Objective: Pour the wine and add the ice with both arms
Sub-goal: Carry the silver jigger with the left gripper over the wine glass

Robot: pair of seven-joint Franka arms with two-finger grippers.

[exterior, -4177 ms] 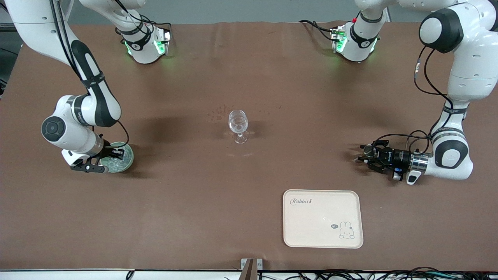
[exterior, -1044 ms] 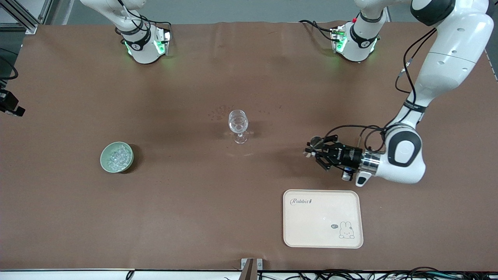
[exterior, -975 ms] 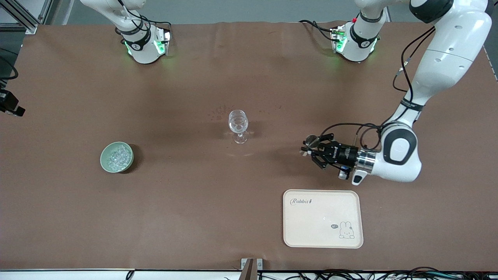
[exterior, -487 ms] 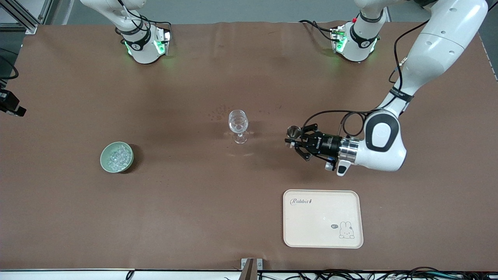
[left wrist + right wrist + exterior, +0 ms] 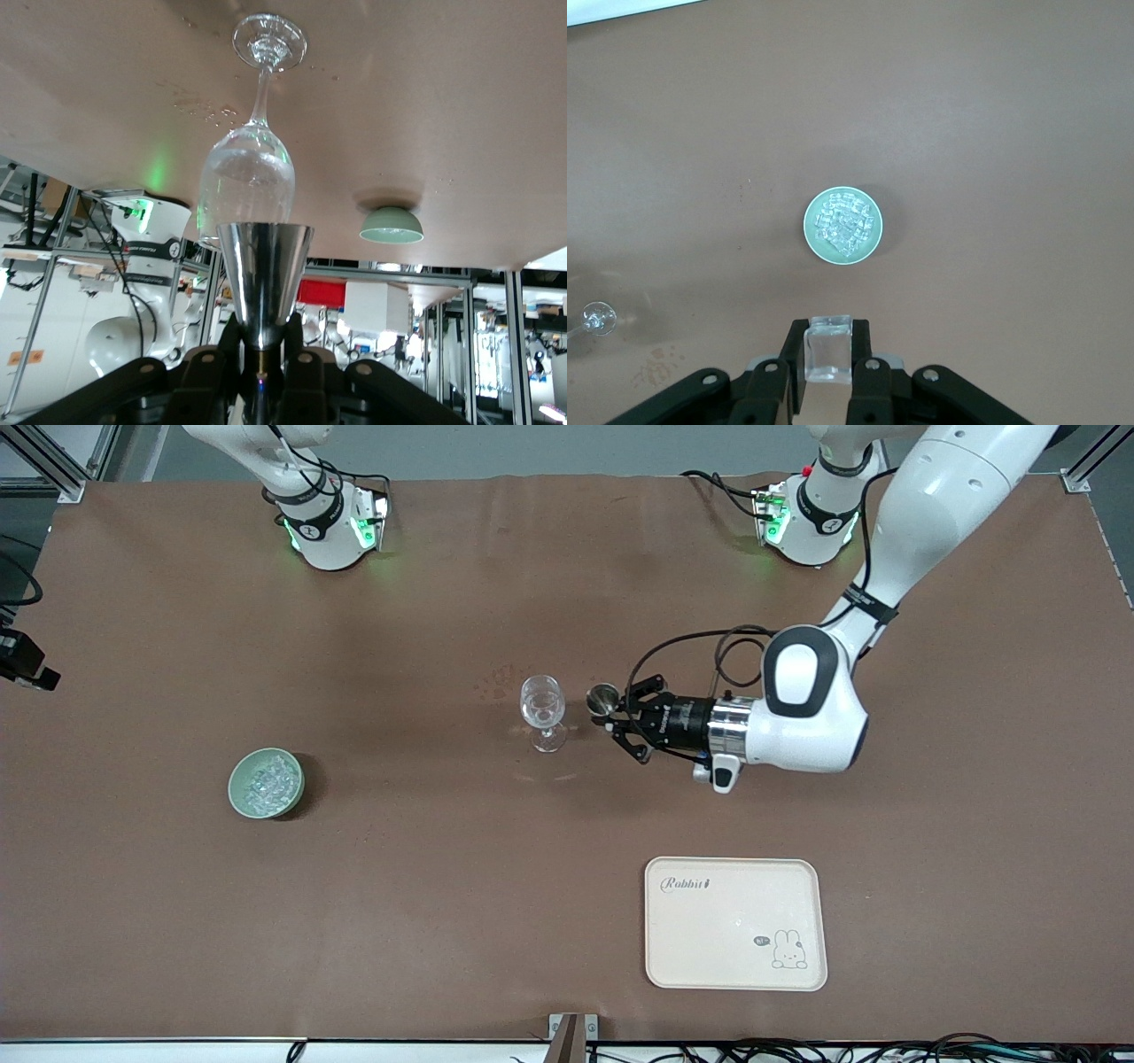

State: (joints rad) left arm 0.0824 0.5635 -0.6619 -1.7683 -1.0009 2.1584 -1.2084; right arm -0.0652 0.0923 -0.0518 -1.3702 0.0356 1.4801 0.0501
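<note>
My left gripper (image 5: pixel 617 718) is shut on a small silvery jigger (image 5: pixel 605 700) and holds it upright in the air right beside the clear stemmed glass (image 5: pixel 542 710) at the table's middle. In the left wrist view the fingers (image 5: pixel 205 367) clamp the jigger's (image 5: pixel 264 266) waist, with the glass (image 5: pixel 248 177) just past it. The wine does not show. My right gripper (image 5: pixel 828 335) is at the left edge of the front view; it is shut on one clear ice cube (image 5: pixel 828 351), high over the pale green bowl (image 5: pixel 811 232) of ice (image 5: pixel 845 223).
The bowl (image 5: pixel 237 795) stands toward the right arm's end of the table, nearer the front camera than the glass. A cream tray (image 5: pixel 735 957) lies near the front edge toward the left arm's end. The glass foot (image 5: pixel 598 317) shows in the right wrist view.
My left gripper has carried the jigger from the left arm's end of the table to right beside the glass. The right arm has left the bowl and risen to the left edge of the front view.
</note>
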